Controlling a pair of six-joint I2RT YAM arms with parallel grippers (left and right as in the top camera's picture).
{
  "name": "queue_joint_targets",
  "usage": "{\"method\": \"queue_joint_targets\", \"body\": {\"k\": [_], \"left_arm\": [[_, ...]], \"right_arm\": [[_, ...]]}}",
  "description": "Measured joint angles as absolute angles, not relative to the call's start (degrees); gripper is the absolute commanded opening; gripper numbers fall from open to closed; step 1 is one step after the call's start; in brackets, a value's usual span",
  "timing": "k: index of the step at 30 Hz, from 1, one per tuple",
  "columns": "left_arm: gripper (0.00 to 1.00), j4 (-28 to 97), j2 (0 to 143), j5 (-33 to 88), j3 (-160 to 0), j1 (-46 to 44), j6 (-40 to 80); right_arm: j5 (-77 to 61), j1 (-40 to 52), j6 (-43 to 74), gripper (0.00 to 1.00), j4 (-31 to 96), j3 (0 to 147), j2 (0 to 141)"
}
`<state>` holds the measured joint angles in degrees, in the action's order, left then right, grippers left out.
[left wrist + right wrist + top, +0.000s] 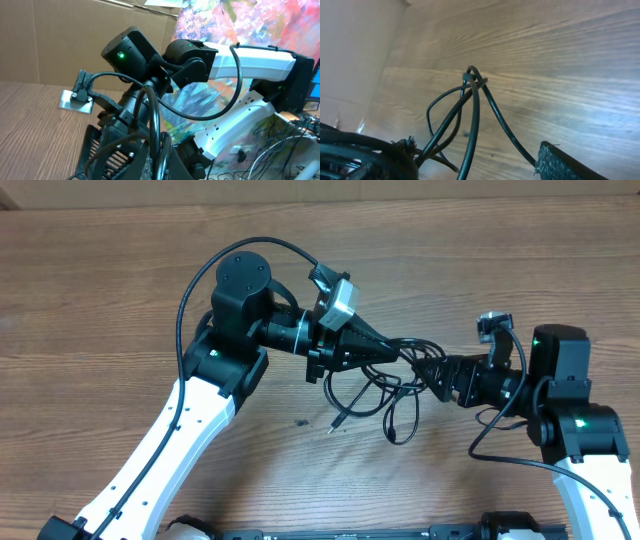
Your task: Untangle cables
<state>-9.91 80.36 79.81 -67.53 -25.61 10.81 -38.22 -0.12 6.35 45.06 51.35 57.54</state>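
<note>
My left jaws are pressed together, clamped on the cables (372, 392). My left arm (190, 430) comes up from 7 o'clock, and its jaws point toward 3 o'clock. Their tips meet the black cords just right of the middle of the counter (120, 270).

My right arm (590, 430) comes up from 5 o'clock, and its jaws point toward 9 o'clock, nose to nose with the left ones and very near them. My right jaws stand apart. In the right wrist view one textured pad (567, 161) sits at 5 o'clock, and the other side is far off at 8 o'clock. Cable strands (472, 100) run up between them to a bent peak above the wood. I cannot tell whether either pad touches a strand.

From overhead, the cables lie in a loose knot of overlapping loops between and below the two jaw tips. They spread toward 6 o'clock above the wood. One plug end (337, 423) trails out at 7 o'clock of the knot. A second end (392, 436) lies at 5 o'clock, apart from the first. One thin strand arcs from my left tips toward 3 o'clock, passing above my right jaws.

In the left wrist view, several cords (156, 125) rise from between my left jaws in a tight upright loop, in front of my right arm.
</note>
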Motion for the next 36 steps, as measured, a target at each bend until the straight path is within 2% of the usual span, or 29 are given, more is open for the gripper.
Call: {"method": "queue_joint_targets", "body": {"k": [2, 6, 13, 19, 30, 36], "left_arm": [[0.04, -10.0, 80.4, 80.5, -67.5, -25.5, 10.9], [0.04, -8.9, 80.4, 81.4, -67.5, -25.4, 11.9], [0.04, -7.7, 80.5, 81.5, -67.5, -25.3, 12.1], [0.04, -6.9, 80.5, 79.4, -67.6, -25.3, 12.2], [0.04, 6.7, 79.9, 51.2, -68.1, -25.3, 13.6], [0.04, 8.6, 79.9, 44.6, -68.1, -25.3, 13.6]], "right_arm": [[-37.0, 0.0, 6.3, 0.94, 43.4, 51.3, 57.5], [-34.1, 0.1, 6.3, 0.99, 40.3, 51.3, 58.0], [-31.4, 0.1, 7.8, 1.00, 39.7, 51.3, 57.9], [-37.1, -0.3, 6.8, 1.00, 40.2, 51.0, 58.7], [-47.4, -0.8, 6.0, 1.00, 41.1, 50.5, 59.3], [-49.3, -0.8, 6.0, 0.96, 41.0, 50.5, 59.3]]}}
